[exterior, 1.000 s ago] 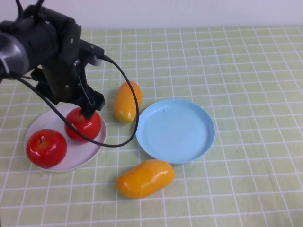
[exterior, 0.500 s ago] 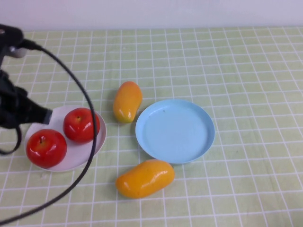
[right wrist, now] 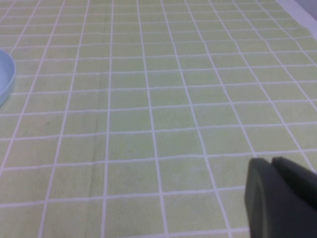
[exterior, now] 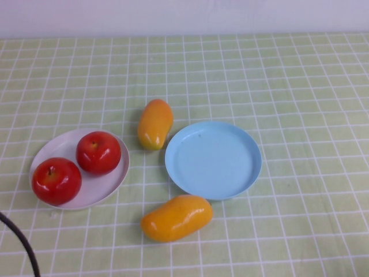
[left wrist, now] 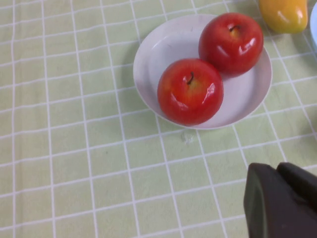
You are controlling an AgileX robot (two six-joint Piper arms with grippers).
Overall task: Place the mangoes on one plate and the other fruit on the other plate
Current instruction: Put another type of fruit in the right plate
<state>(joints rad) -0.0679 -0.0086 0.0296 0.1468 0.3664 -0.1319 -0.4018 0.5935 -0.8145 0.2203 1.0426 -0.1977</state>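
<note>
Two red apples (exterior: pixel 98 152) (exterior: pixel 56 180) sit side by side on the white plate (exterior: pixel 62 145) at the left. One mango (exterior: pixel 155 123) lies on the cloth just beyond the light blue plate (exterior: pixel 213 160), which holds nothing. The other mango (exterior: pixel 177 217) lies on the cloth in front of that plate. Neither arm shows in the high view. In the left wrist view, my left gripper (left wrist: pixel 277 169) hangs shut and empty, apart from the white plate (left wrist: pixel 163 47) and its apples (left wrist: pixel 190 91) (left wrist: pixel 231 42). My right gripper (right wrist: pixel 271 161) is shut over bare cloth.
A green checked cloth (exterior: pixel 300 86) covers the table. A black cable (exterior: pixel 20 242) curves in at the near left corner. A sliver of the blue plate's rim (right wrist: pixel 4 74) shows in the right wrist view. A mango's end (left wrist: pixel 283 14) shows beyond the white plate.
My left arm has pulled back from over the white plate to the left and out of the high view. The apple it was over stays on the plate.
</note>
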